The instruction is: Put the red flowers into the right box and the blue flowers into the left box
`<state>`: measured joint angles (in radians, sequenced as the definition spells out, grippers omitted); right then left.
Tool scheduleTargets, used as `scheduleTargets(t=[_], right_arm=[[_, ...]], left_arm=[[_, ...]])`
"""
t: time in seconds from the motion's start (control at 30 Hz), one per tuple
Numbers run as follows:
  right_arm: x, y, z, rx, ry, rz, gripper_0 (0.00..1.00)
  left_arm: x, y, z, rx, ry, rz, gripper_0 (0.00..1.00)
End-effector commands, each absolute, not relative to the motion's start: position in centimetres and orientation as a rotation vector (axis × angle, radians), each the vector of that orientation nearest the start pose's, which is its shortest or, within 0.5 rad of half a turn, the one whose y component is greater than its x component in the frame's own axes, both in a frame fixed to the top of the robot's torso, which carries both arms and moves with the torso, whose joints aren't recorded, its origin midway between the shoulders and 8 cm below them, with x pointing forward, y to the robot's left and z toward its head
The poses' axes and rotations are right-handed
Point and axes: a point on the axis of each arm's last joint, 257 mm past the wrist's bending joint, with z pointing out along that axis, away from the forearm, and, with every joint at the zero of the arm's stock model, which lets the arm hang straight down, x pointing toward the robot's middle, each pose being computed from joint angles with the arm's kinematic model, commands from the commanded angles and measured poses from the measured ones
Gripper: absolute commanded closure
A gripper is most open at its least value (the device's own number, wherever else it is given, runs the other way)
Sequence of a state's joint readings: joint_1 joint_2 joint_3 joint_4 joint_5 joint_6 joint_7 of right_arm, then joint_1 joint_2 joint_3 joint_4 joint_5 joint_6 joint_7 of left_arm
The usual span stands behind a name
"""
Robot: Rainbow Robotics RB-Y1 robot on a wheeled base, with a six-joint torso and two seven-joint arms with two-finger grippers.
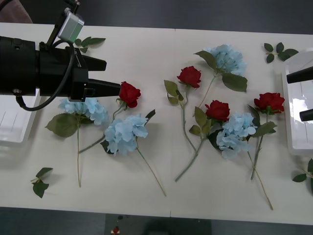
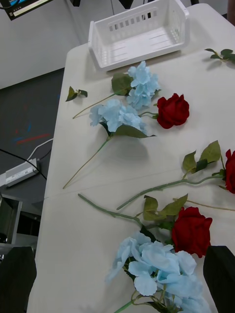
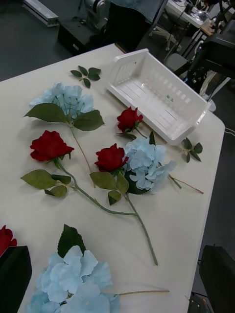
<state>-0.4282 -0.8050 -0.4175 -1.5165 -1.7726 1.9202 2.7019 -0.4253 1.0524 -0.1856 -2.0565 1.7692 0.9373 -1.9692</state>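
Left gripper (image 1: 108, 77), jaws apart, high above the table.

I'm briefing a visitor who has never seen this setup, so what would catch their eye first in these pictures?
Probably the flowers strewn over the white table: four red roses and four light-blue hydrangeas, stems lying loose, none in a box yet. Next, the big black left end effector, open, its tips high above the table. A white box sits at the table's right end, another at the left.
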Motion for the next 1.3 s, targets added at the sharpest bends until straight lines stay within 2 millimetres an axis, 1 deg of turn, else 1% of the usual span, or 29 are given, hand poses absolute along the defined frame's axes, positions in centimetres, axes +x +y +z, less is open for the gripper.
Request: scheduleTargets(t=[0.03,0.07,0.13,0.17,0.23,0.4,0.43,0.47,0.53,0.63,0.73,0.77,0.83,0.9,0.97,1.0,1.13,1.2,1.3], right_arm=[[37.0,-27.2,-9.0,-1.473,1.657,0.780,0.00],[37.1,-27.3,-8.7,-1.483,1.656,0.766,0.00],[37.1,-27.1,-8.8,-1.490,1.658,0.769,0.00],[37.2,-27.2,-8.7,-1.490,1.658,0.764,0.00],[37.3,-27.4,-8.5,-1.487,1.660,0.754,0.00],[38.6,-28.4,-8.8,-1.469,1.711,0.672,0.00],[39.1,-28.7,-8.9,-1.465,1.727,0.638,0.00],[39.5,-29.2,-9.1,-1.425,1.791,0.622,0.00],[40.1,-29.7,-9.2,-1.361,1.872,0.611,0.00],[41.1,-30.5,-9.7,-1.193,2.049,0.593,0.00],[41.9,-31.4,-10.1,-1.027,2.192,0.571,0.00],[42.2,-32.0,-10.4,-0.922,2.268,0.562,0.00],[42.5,-32.6,-11.0,-0.814,2.344,0.555,0.00],[42.8,-33.6,-11.8,-0.643,2.447,0.552,0.00],[43.1,-34.6,-12.4,-0.471,2.522,0.541,0.00],[43.2,-34.8,-12.6,-0.427,2.539,0.538,0.00],[43.7,-37.0,-13.9,-0.102,2.639,0.480,0.00],[44.0,-37.7,-14.5,-0.002,2.660,0.450,0.00],[44.9,-38.7,-15.4,0.146,2.664,0.383,0.00]], left_arm=[[40.0,9.3,-5.8,1.030,1.821,-0.854,0.00],[40.1,9.3,-5.5,1.018,1.815,-0.863,0.00],[40.2,9.9,-3.8,0.970,1.816,-0.899,0.00],[40.4,10.8,-3.0,0.925,1.851,-0.911,0.00],[40.5,12.2,-2.4,0.885,1.912,-0.899,0.00],[40.6,16.1,-3.7,0.748,2.134,-0.850,0.00],[40.9,17.3,-4.3,0.700,2.183,-0.832,0.00],[41.2,18.3,-4.9,0.662,2.221,-0.810,0.00],[41.7,19.7,-5.7,0.611,2.262,-0.782,0.00],[42.5,22.3,-7.9,0.527,2.321,-0.732,0.00],[43.0,24.4,-9.9,0.445,2.365,-0.708,0.00],[43.3,25.7,-10.9,0.405,2.389,-0.682,0.00],[43.4,27.0,-12.2,0.366,2.417,-0.651,0.00],[43.3,28.7,-14.1,0.330,2.455,-0.590,0.00],[43.2,30.1,-15.4,0.307,2.481,-0.531,0.00],[43.1,30.4,-15.8,0.302,2.488,-0.517,0.00],[43.0,31.3,-17.9,0.265,2.531,-0.466,0.00],[42.9,31.3,-18.9,0.223,2.552,-0.460,0.00],[43.3,31.2,-20.2,0.183,2.573,-0.423,0.00]])
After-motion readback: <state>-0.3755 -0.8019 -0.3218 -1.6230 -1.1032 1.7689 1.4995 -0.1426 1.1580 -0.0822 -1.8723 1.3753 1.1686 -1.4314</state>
